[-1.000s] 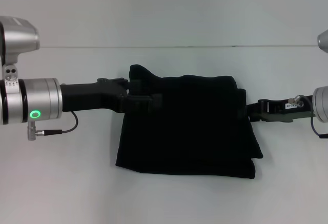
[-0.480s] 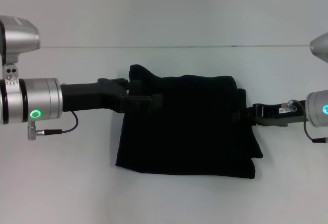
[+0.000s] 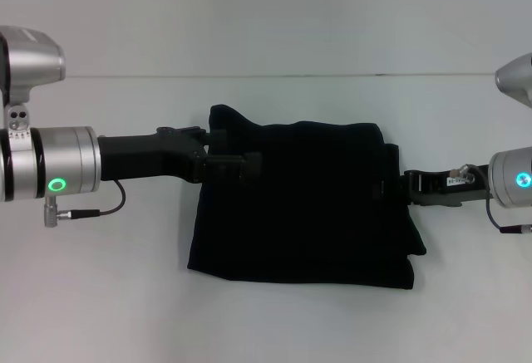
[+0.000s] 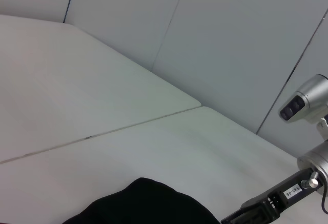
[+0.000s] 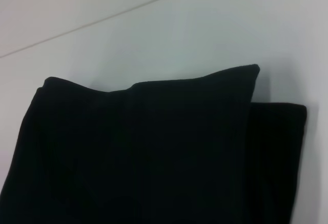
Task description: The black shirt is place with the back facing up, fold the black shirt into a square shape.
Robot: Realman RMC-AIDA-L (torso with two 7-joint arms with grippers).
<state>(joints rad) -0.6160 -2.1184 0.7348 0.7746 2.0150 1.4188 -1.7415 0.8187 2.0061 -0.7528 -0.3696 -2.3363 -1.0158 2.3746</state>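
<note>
Head view: two white table (image 3: 100,296) sections meet along a thin seam behind the work. The shirt (image 3: 307,205) lies mid-table, folded into a rough rectangle with layered edges at its right side. The left gripper (image 3: 237,166) reaches in over the shirt's left edge, black on black, but it is open, not pinching cloth. The right gripper (image 3: 399,187) sits at the shirt's right edge; its finger state cannot be told.

Left wrist view: the table (image 4: 102,152) shows a joint line, and grey wall panels stand behind. One rounded hump of the shirt (image 4: 148,206) shows, with the right arm (image 4: 287,193) beyond it.

Right wrist view: the shirt (image 5: 154,152) fills the lower part of the frame, showing two stacked layers with offset corners, a detail less clear from the head. No fingers show.
</note>
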